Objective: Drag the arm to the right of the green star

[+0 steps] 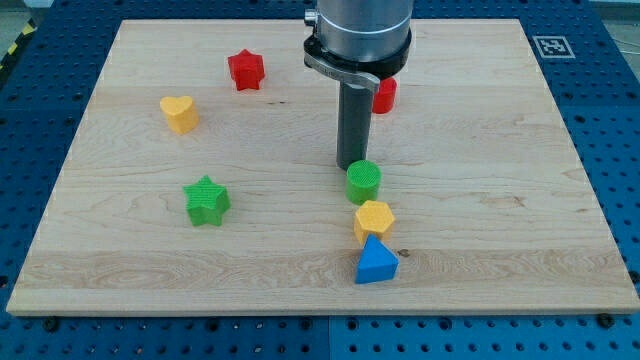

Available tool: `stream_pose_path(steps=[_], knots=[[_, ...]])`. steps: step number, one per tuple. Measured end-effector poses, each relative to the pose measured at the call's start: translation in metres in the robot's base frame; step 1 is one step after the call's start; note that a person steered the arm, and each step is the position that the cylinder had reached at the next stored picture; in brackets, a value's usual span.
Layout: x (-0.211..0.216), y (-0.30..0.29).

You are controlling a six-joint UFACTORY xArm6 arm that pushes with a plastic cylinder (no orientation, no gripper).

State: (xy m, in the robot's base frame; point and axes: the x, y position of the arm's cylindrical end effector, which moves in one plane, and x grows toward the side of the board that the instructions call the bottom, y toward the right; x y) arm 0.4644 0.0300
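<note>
The green star (207, 200) lies on the wooden board (480, 220) at the view's left of centre. My tip (351, 165) is far to the star's right, at about the same height in the view or slightly above. It stands just above and to the left of a green cylinder (364, 182), very close to it or touching it.
A yellow hexagon (374, 219) and a blue triangle (376, 262) sit below the green cylinder. A red block (385, 95) is partly hidden behind the arm. A red star (245, 70) and a yellow heart (180, 113) lie at upper left.
</note>
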Motion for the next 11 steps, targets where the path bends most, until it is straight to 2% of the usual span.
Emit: stream_pose_path(steps=[3, 4, 5, 6, 11], knots=[[0.019, -0.004], [0.017, -0.049], [0.021, -0.064], [0.042, -0.078], [0.082, -0.093]])
